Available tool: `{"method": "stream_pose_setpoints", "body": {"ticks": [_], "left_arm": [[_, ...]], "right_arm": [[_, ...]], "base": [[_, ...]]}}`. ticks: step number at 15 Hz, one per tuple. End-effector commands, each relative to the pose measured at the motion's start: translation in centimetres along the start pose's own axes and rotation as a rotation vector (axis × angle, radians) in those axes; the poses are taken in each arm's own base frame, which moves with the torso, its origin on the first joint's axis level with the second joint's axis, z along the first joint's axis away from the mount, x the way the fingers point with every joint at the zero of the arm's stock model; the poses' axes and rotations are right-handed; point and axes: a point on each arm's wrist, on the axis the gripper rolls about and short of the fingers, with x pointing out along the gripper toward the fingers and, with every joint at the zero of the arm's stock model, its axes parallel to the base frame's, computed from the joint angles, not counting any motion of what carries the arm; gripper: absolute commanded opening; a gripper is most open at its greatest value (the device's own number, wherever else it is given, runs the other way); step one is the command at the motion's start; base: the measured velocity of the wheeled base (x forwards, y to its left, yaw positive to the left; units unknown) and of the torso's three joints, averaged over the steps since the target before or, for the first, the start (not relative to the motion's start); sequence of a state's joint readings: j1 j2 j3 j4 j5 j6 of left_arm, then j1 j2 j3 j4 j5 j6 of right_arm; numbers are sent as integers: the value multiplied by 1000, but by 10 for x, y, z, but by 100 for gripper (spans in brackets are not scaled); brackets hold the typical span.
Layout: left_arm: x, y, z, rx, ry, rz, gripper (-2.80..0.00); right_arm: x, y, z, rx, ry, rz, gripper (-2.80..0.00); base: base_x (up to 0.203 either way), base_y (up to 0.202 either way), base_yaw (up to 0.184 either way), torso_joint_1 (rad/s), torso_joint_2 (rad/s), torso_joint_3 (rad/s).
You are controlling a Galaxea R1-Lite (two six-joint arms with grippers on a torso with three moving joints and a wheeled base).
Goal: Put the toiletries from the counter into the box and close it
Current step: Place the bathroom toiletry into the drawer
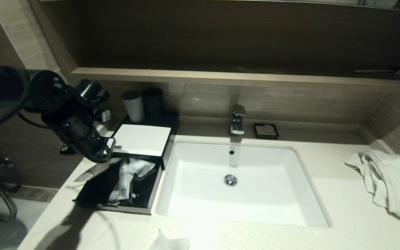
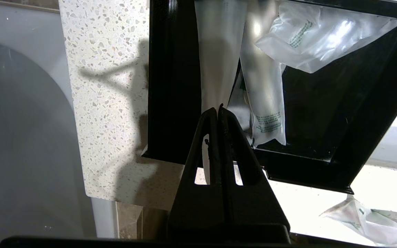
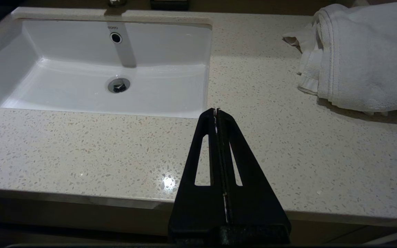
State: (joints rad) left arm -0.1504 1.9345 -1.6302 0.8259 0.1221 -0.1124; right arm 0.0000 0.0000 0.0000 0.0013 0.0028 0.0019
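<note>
While the left hand (image 2: 218,109) pinched a packet (image 2: 219,51) over the open box (image 1: 116,205), another packet (image 1: 170,243) remained on the table (image 1: 255,239).

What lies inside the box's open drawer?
Inside the drawer lie several clear-wrapped toiletries; the left gripper, shut on a long slim packet, covers part. What lies beneath them is hidden.

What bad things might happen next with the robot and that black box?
1. The left gripper, shut on a long clear-wrapped stick, holds it over the drawer's edge; released there, it might tip onto the counter.
2. Packets are piled loosely in the open drawer; some could jam when it closes.
3. One white packet lies at the counter's front edge and could be missed or knocked off.
</note>
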Motion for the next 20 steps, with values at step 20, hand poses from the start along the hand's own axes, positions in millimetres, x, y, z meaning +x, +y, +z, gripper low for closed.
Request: {"method": "stream_pose_setpoints", "body": {"ticks": [20], "left_arm": [[81, 4, 40, -48, -87, 15, -280]], "right_arm": [[0, 0, 0, 0, 0, 0, -280]], "base": [[0, 0, 0, 0, 0, 0]]}}
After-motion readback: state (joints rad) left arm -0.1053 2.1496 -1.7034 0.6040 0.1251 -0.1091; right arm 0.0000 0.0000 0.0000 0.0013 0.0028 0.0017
